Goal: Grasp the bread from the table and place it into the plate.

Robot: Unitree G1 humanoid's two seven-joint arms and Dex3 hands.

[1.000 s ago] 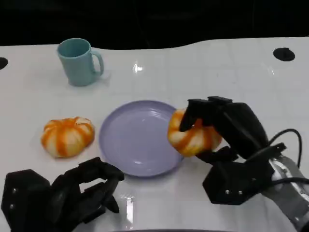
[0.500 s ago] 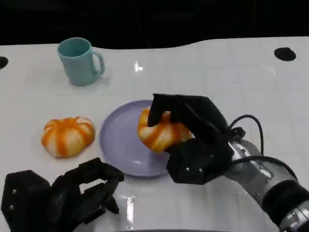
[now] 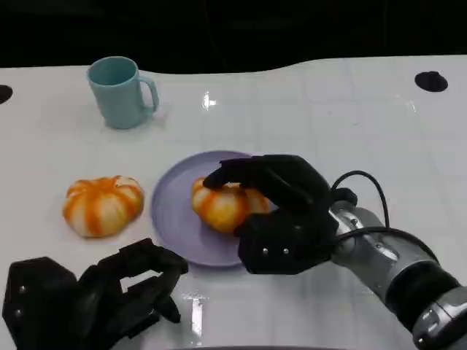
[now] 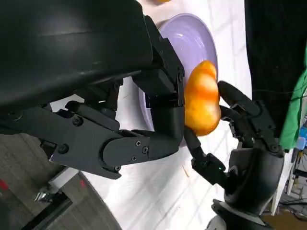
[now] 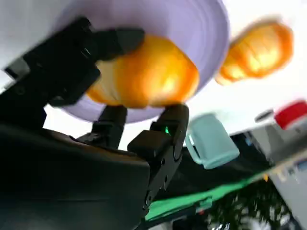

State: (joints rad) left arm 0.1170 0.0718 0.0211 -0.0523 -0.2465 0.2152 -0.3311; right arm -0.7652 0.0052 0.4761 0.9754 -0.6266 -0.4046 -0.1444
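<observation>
My right hand [image 3: 281,211] grips an orange-and-white striped bread roll [image 3: 219,205] and holds it over the middle of the lavender plate [image 3: 171,211]; whether the roll touches the plate I cannot tell. The right wrist view has the roll [image 5: 144,76] clasped between my fingers [image 5: 110,45] against the plate [image 5: 192,24]. In the left wrist view the same roll [image 4: 202,100] hangs by the plate [image 4: 192,38] in my right hand [image 4: 244,143]. A second striped roll [image 3: 102,204] lies on the table left of the plate. My left hand [image 3: 95,299] rests at the near left with fingers curled, holding nothing.
A teal mug [image 3: 120,92] stands at the far left of the white table [image 3: 350,124]. A black round hole [image 3: 430,82] marks the far right, and the table's back edge meets darkness.
My right hand has carried the roll leftward from the plate's right rim to over its middle and lowered it. The left hand and the other roll stayed put.
</observation>
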